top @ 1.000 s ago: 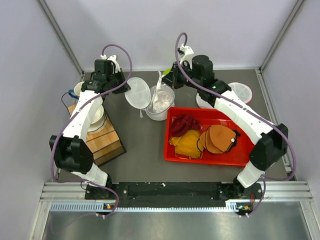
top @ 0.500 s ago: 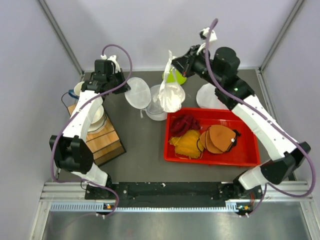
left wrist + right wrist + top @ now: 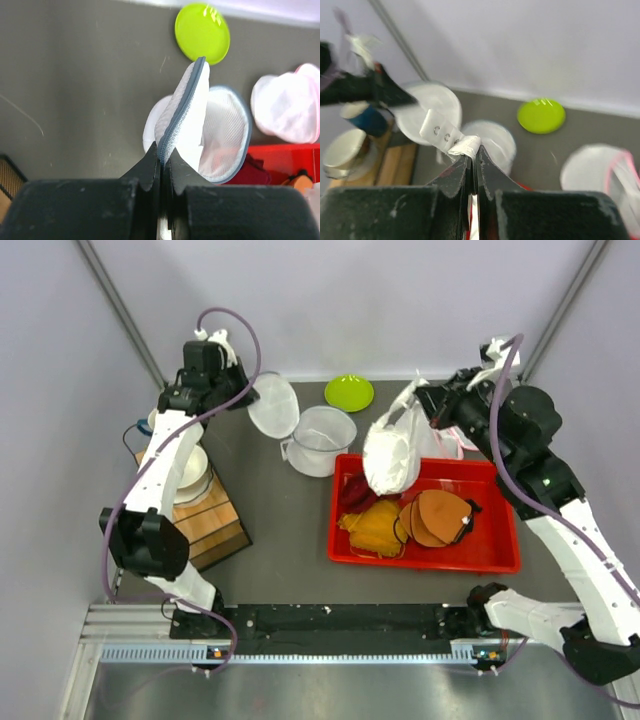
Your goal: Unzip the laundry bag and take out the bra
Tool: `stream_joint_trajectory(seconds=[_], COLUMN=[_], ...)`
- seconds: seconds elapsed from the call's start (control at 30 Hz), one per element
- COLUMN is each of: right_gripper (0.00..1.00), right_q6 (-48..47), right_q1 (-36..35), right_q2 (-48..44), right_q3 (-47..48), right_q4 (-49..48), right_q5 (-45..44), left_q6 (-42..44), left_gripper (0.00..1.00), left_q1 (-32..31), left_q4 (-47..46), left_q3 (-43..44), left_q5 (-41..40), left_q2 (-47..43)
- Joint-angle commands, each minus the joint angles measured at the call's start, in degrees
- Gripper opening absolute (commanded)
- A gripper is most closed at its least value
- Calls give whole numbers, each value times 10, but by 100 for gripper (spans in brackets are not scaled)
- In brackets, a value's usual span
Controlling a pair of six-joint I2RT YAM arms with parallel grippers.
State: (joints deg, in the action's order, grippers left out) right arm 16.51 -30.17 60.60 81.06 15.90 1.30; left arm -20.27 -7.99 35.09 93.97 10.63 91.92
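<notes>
The white mesh laundry bag (image 3: 320,440) sits open at the table's back middle, its round flap (image 3: 272,405) raised to the left. My left gripper (image 3: 243,400) is shut on the flap's grey zipper edge (image 3: 182,107), as the left wrist view (image 3: 162,150) shows. My right gripper (image 3: 420,397) is shut on the hook end (image 3: 442,131) of a white bra (image 3: 392,460). The bra hangs free of the bag, above the left end of the red tray (image 3: 500,558). In the right wrist view my right gripper (image 3: 472,150) pinches the bra's hook end.
The red tray holds dark red, yellow and orange-brown bras. A green plate (image 3: 349,393) lies at the back. A second white bag with pink rim (image 3: 455,435) lies behind the tray. A wooden box (image 3: 205,520) with a bowl stands at the left.
My right gripper has lifted the white bra out of the bag and carried it right, over the red tray. My left gripper has raised the bag's flap slightly backward.
</notes>
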Motion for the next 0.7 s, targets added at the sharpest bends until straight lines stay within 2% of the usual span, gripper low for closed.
stream_joint_trajectory(seconds=[0.0,0.27,0.67], right_gripper=[0,0,0], right_q6=[1,6,-7], right_q1=[49,122,185], right_q2=[-44,-121,-129], right_q3=[-83,-198,-244], right_q4=[62,137,160], right_q5=[-37,-89,-105], left_q6=[-8,-16,-22], left_gripper=[0,0,0], left_q1=[3,9,24], left_q4=[-6,4,16], left_q3=[99,194,303], left_q5=[-10,-5,1], left_q2=[34,86,180])
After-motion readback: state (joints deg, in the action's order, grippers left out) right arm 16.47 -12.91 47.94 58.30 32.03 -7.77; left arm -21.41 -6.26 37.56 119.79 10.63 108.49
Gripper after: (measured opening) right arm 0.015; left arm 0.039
